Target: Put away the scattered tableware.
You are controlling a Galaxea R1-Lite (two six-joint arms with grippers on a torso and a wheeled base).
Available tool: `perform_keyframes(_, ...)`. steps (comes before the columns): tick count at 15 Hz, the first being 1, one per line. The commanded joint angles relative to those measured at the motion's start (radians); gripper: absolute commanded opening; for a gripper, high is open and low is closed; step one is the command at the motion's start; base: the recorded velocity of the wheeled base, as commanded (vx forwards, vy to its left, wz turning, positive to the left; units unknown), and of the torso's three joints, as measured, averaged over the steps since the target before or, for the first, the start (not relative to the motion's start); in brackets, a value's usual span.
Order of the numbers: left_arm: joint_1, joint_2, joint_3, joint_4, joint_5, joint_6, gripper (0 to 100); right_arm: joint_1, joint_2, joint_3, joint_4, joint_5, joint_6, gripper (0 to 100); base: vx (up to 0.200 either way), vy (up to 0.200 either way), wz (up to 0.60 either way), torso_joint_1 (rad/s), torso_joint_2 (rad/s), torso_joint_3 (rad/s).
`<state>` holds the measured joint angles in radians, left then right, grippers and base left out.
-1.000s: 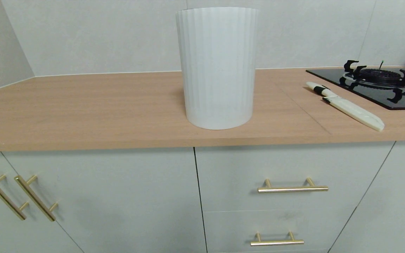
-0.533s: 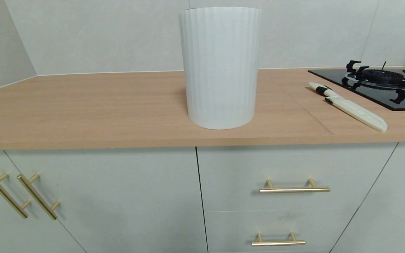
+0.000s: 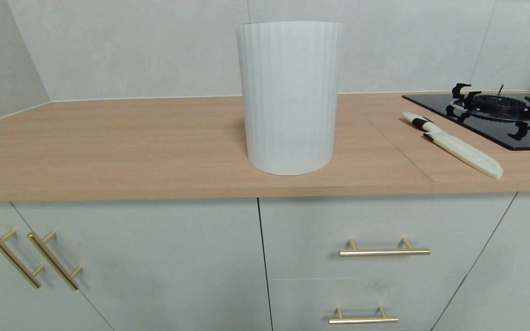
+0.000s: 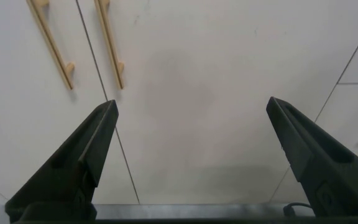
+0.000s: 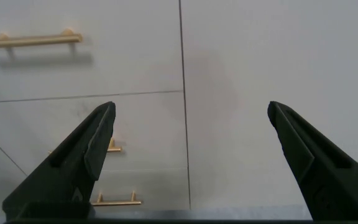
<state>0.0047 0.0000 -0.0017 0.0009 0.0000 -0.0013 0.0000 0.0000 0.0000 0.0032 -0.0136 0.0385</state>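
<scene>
Knife (image 3: 453,146) is laid flat on the tabletop (image 3: 108,142), between the ribbed white container (image 3: 288,96) and the hob (image 3: 499,110) (container judged its likely destination). Left end effector (image 4: 190,104) and right end effector (image 5: 190,107) are held wide and empty, low before the cabinet doors (image 3: 131,257); nothing is grasped yet.

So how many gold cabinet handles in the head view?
4: two door handles side by side at left, an upper drawer handle, a lower drawer handle; others may be hidden.
</scene>
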Motion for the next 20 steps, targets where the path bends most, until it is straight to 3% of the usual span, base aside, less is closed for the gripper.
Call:
perform_keyframes(1,0.000,0.002,0.000,0.001,0.000,0.000,100,0.000,0.002,0.000,0.000,0.000,0.000,100,0.000,0.000,0.00,0.076,-0.24,-0.286)
perform_keyframes(20,0.000,0.002,0.000,0.001,0.000,0.000,100,0.000,0.002,0.000,0.000,0.000,0.001,100,0.000,0.000,0.00,0.172,-0.47,-0.297)
